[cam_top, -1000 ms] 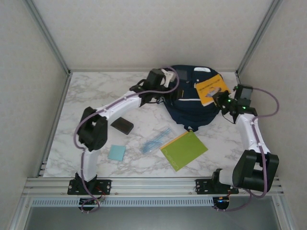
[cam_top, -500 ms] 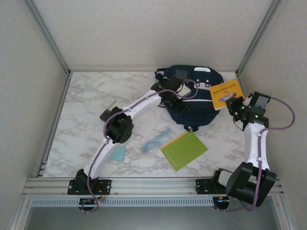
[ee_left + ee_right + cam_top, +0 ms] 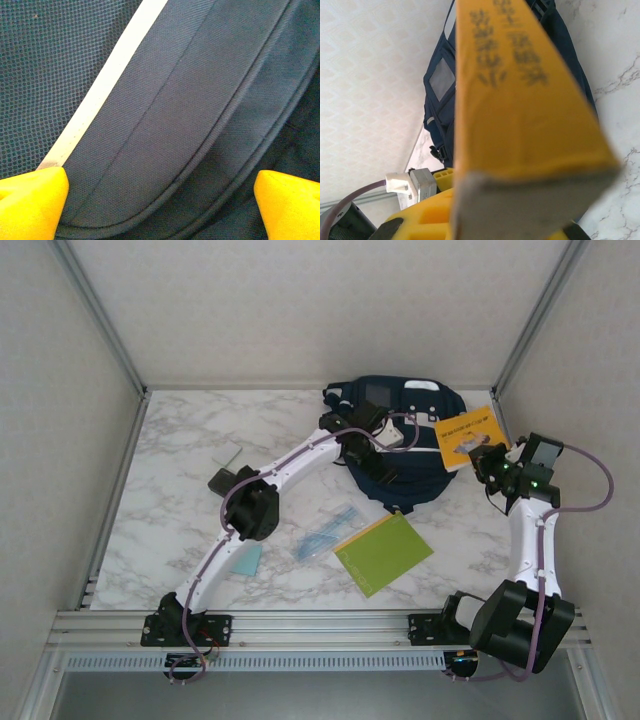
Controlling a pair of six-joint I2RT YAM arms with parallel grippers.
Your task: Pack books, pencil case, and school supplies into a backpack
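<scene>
Your left fingers [image 3: 30, 200] stand wide apart, gripping nothing, close over the backpack [image 3: 425, 465] fabric; a second ago that arm reached less far over it. Your right fingers [image 3: 415, 220] clamp the orange-yellow book [image 3: 470, 435], now at the backpack's right edge above the worktop [image 3: 170, 440], still partly over the backpack.

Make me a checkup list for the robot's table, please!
Surface: marble table, flat.
Job's things: backpack at the back; orange book held at its right side; green notebook, clear packet and blue pad lying in front.
Clutter: small dark thing beside the left arm, too small to tell.
Grippers: left gripper open over the backpack; right gripper shut on the orange book.
Cables: purple cables along both arms, looping free.
Surroundings: white walls, metal frame.
</scene>
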